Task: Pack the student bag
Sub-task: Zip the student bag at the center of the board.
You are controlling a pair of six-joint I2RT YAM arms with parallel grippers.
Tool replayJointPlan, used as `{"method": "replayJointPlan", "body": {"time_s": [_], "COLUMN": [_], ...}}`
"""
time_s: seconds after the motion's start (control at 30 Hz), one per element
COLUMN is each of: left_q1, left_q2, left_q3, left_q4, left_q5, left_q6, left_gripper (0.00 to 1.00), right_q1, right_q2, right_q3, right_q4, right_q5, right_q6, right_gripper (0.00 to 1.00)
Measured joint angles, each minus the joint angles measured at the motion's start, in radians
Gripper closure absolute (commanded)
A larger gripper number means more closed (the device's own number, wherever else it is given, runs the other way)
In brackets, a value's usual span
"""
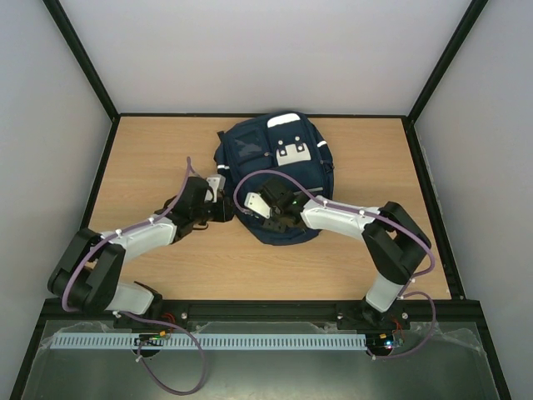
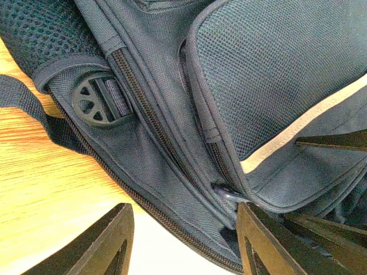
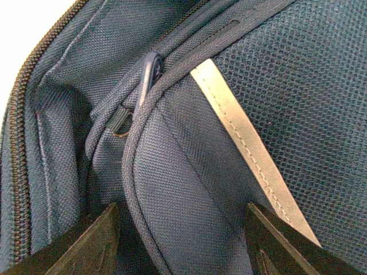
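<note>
Nearest, the left tool [image 2: 183, 243] stands partly open astride the near-left edge of the bag [image 1: 250, 158], one finger over the counter [image 1: 166, 150], the other over cloth; it holds nothing. The right tool [image 3: 180, 243] is wider, its jaws either side of a pocket seam [image 3: 135, 189], with no grip visible. Just beyond lies the zip puller [image 3: 150, 71], tucked under the pocket's piped edge. The bag lies flat, front up, mid-counter toward the far side. It looks soft and limp, so the cloth should bunch and slide rather than lift as one piece. The better holds, I judge, are the zip puller, the piped seam or the strap by the buckle [image 2: 97, 103]; smooth panels would slip.
</note>
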Motion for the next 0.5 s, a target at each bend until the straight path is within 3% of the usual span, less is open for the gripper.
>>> {"method": "replayJointPlan", "body": {"time_s": [0.1,0.27,0.33,0.5], "left_q1": [-0.006,-0.026,-0.038,-0.072], "left_q2": [-0.001,-0.001,-0.001,-0.058], "left_q3": [0.000,0.000,0.000,-0.084], "left_q4": [-0.006,-0.006,0.001,0.119], "left_q5": [-0.001,-0.008,-0.010,-0.006], "left_q6": [0.014,0.033,0.039,0.072], "left_gripper": [0.47,0.47,0.47,0.45], "right_q1": [0.000,0.004,0.004,-0.008], "right_q2": [0.007,0.008,0.007,-0.027], "right_q3": [-0.003,-0.010,-0.011,-0.011], "right_q4": [0.020,0.055,0.063,0.067], "right_q5": [0.021,0.068,0.067,0.031], "right_q6": [-0.003,-0.014,-0.021,-0.024], "right_gripper": [0.51,0.90,0.95,0.96]}}
